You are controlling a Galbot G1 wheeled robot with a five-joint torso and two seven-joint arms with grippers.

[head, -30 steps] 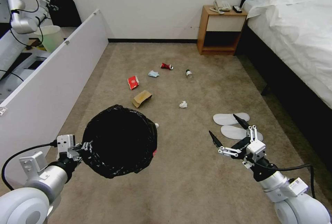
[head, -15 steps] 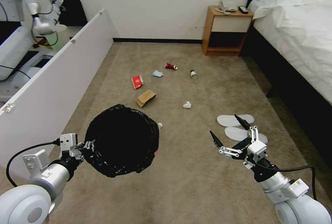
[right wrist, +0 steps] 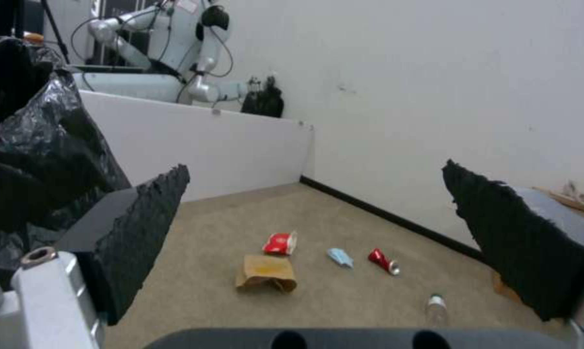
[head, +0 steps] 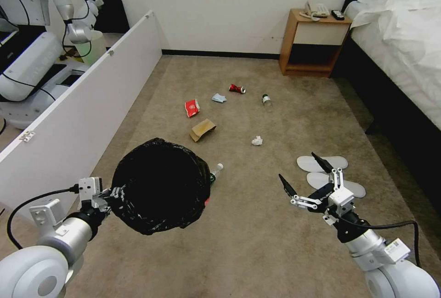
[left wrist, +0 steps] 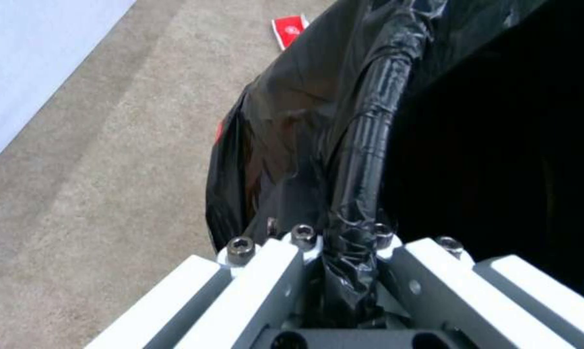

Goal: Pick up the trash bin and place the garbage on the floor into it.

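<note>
Your left gripper [head: 111, 194] was clamped on the rim of the trash bin [head: 161, 185], carried off the floor [head: 257, 243]. In the left wrist view the fingers [left wrist: 266, 271] pinched a fold of the black liner, and you could barely see any red under all that plastic, just a sliver low on the bin's far side. Whether anything sat inside the bin, you couldn't tell, the mouth was pure black.

Your right gripper [head: 303, 174] hung spread wide with nothing in it, just short of the white slippers [head: 328, 171], which its own fingers partly covered.

One clear bottle [head: 215, 172] was peeking out from behind the bin's rim, mostly hidden. Further ahead of both grippers lay the cardboard piece [head: 202, 129], red carton [head: 192, 107], face mask [head: 218, 98], crushed can [head: 237, 88], a second bottle [head: 266, 100] and the tissue wad [head: 257, 140]. The right wrist view cut that tissue out, but showed the carton [right wrist: 280, 243] and can [right wrist: 383, 261].
</note>
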